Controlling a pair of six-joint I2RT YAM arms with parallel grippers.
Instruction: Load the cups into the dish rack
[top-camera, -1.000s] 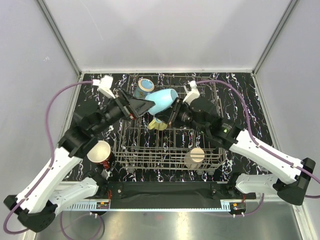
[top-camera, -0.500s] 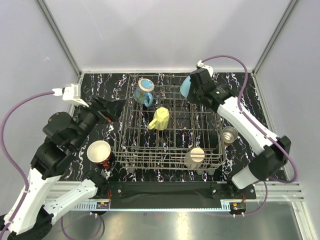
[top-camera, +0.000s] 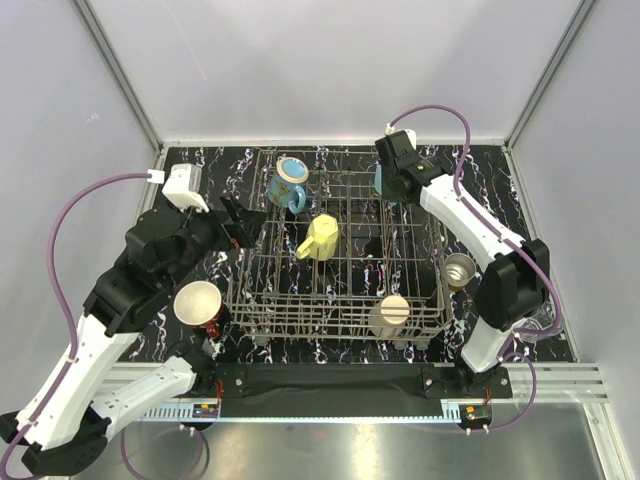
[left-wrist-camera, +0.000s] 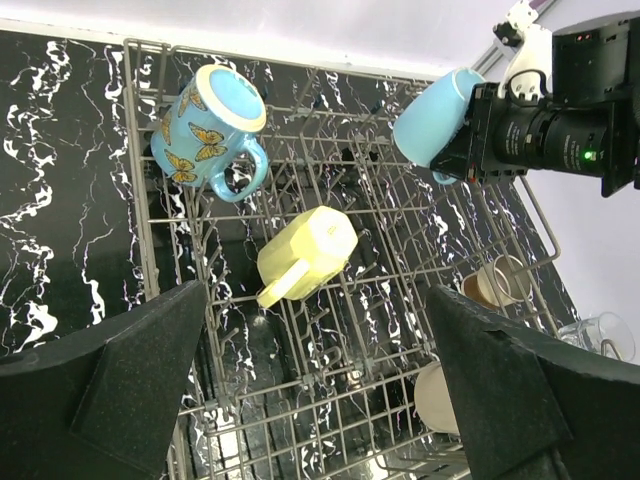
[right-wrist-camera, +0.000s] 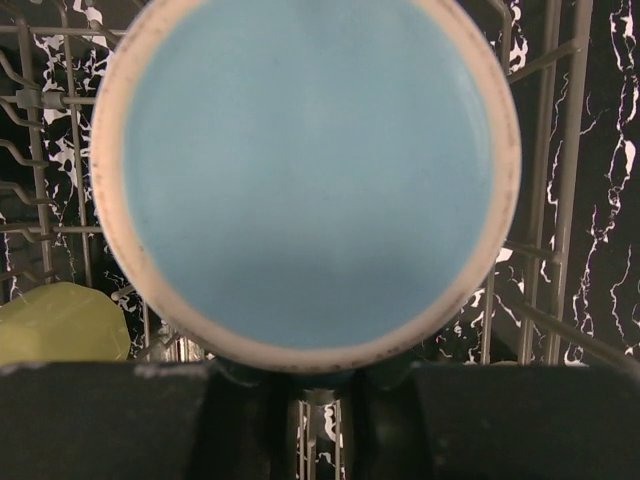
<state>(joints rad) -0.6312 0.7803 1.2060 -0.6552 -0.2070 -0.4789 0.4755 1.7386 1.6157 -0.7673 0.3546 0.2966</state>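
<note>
The grey wire dish rack (top-camera: 262, 300) fills the table's middle. In it lie a blue butterfly mug (top-camera: 289, 183), a yellow-green mug (top-camera: 320, 237) and a cream cup (top-camera: 390, 314). My right gripper (top-camera: 392, 184) is shut on a plain light blue mug (top-camera: 378, 181) above the rack's far right corner. The right wrist view shows that mug's round base (right-wrist-camera: 310, 170) filling the frame over the rack wires. My left gripper (top-camera: 244, 221) is open and empty over the rack's left edge, its fingers (left-wrist-camera: 140, 380) wide apart. A red mug (top-camera: 199, 305) stands left of the rack.
A steel tumbler (top-camera: 459, 270) stands on the black marbled table (top-camera: 190, 200) right of the rack. A clear glass (left-wrist-camera: 600, 335) sits further right near the right arm's base. Grey walls close in the table on three sides.
The left gripper drew back from the light blue mug to the left. The right gripper carried that mug from the rack's middle to its far right corner.
</note>
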